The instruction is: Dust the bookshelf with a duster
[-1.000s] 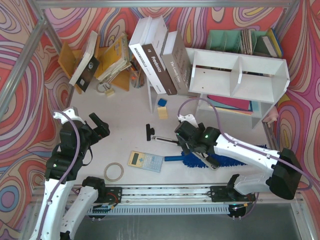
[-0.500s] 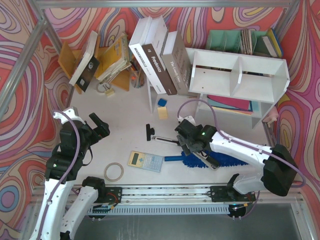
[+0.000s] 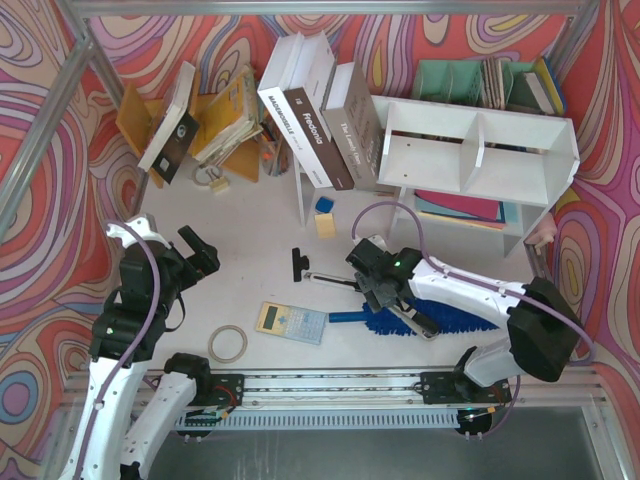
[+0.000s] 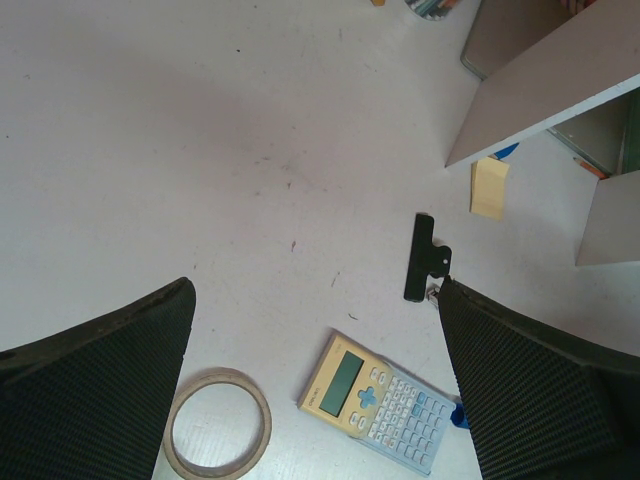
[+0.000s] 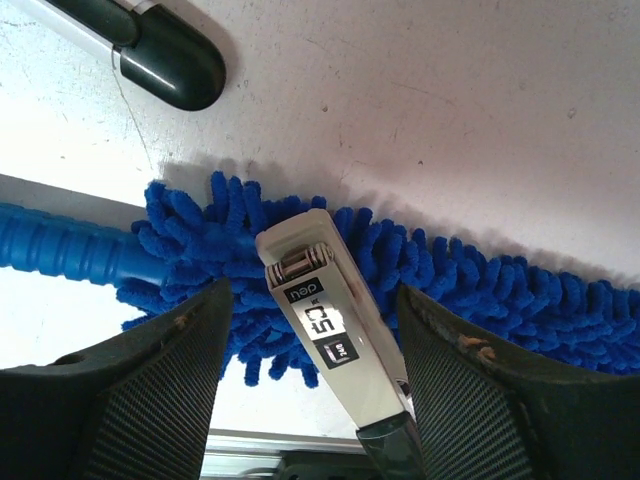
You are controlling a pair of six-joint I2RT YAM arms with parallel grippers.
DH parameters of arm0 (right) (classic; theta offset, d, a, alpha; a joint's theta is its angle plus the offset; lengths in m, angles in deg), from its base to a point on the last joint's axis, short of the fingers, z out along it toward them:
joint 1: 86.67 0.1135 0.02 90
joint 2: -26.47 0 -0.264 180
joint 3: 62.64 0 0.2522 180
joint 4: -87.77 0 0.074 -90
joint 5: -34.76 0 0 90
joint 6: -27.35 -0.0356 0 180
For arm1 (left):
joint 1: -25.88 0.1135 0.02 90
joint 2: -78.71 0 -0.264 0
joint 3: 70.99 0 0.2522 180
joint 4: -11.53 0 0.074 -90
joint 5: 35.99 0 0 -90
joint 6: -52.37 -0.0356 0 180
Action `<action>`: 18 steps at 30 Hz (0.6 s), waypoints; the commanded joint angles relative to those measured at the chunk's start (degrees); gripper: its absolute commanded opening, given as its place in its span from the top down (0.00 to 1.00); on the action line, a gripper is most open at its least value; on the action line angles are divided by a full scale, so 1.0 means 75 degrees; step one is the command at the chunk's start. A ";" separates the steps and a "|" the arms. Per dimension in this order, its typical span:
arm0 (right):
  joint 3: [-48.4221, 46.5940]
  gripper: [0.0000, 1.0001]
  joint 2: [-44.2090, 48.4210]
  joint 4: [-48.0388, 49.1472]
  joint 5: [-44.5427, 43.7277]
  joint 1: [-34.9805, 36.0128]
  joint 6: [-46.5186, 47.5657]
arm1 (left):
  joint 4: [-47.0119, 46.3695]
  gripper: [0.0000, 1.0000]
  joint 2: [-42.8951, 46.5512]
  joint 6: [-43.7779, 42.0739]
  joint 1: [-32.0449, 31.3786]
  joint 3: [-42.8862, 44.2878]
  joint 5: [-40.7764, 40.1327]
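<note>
White tabletop [image 5: 420, 90], duster [image 5: 455, 275] beneath right hand [image 5: 308, 300]

Walls [image 3: 40, 250] swirl-patterned pink, orange, blue; tabletop [image 3: 240, 230] white, scuffed; aluminium frame bar [image 3: 300, 7] overhead; light even.

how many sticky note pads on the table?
2. The yellow pad lies on the open table in front of the leaning books; the blue pad sits just behind it, nearer the books. Others may be hidden.

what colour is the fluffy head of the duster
Royal blue. The duster shows best in the right wrist view.
</note>
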 commanded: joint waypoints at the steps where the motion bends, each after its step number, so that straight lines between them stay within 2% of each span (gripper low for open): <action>1: -0.0156 0.38 -0.0200 -0.0068 -0.0019 -0.0056 0.0056 | -0.0118 0.01 0.0021 -0.0067 0.0051 -0.0114 -0.0027; 11: -0.0212 0.47 -0.0410 -0.0110 0.0005 -0.0052 0.0086 | -0.0115 0.02 0.0010 -0.0067 0.0051 -0.0112 -0.0028; 18: -0.0338 0.56 -0.0633 -0.0239 -0.0422 -0.0063 0.0237 | -0.0115 0.01 0.0013 -0.0065 0.0051 -0.0103 -0.0049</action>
